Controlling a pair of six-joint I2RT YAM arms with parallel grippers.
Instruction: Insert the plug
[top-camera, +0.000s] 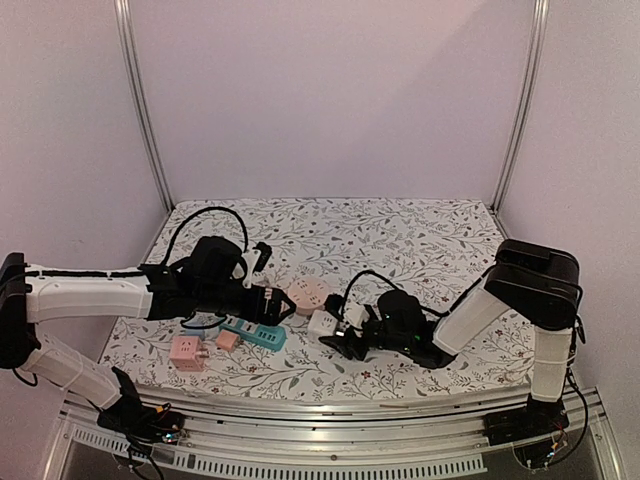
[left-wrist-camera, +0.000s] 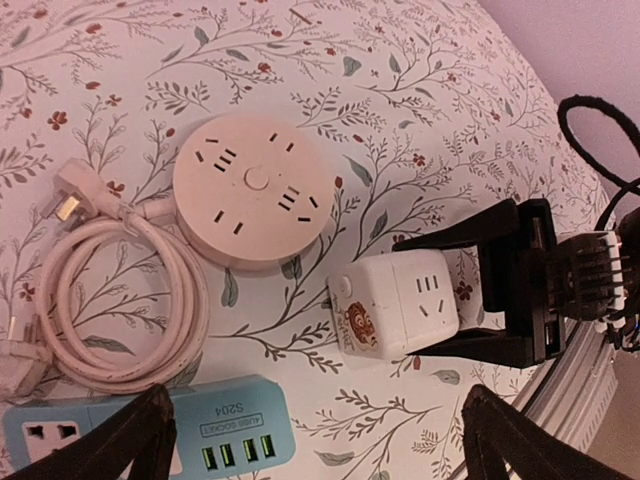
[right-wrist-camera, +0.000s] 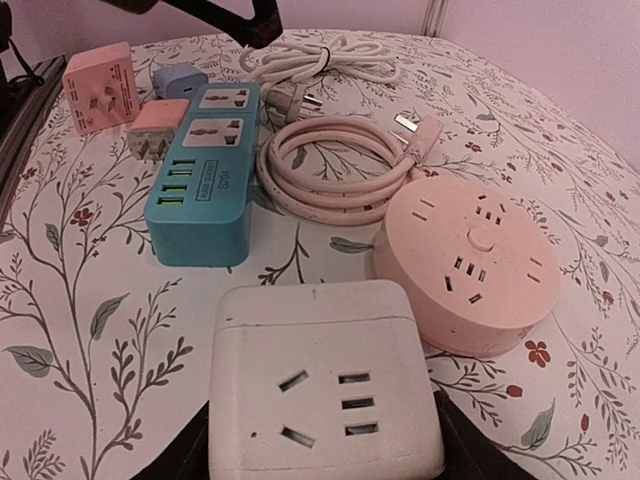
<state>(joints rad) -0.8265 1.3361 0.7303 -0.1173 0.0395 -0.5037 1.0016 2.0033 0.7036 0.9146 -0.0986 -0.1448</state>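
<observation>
My right gripper (right-wrist-camera: 325, 450) is shut on a white cube socket (right-wrist-camera: 325, 385), its black fingers (left-wrist-camera: 500, 290) pressing the cube's two sides as it rests on the table. The cube also shows in the left wrist view (left-wrist-camera: 400, 305) and the top view (top-camera: 322, 322). A round pink power strip (left-wrist-camera: 255, 190) lies just beyond it, with its coiled cable and three-pin plug (right-wrist-camera: 420, 128) beside it. My left gripper (left-wrist-camera: 318, 400) is open and empty, hovering over the blue power strip (left-wrist-camera: 150, 430) left of the cube.
A second cable with a plug (right-wrist-camera: 290, 100) lies behind the coil. A pink cube adapter (top-camera: 187, 352), a small pink plug adapter (right-wrist-camera: 158, 125) and a small blue-grey adapter (right-wrist-camera: 180, 80) sit left of the blue strip. The table's front edge (top-camera: 330, 395) is close.
</observation>
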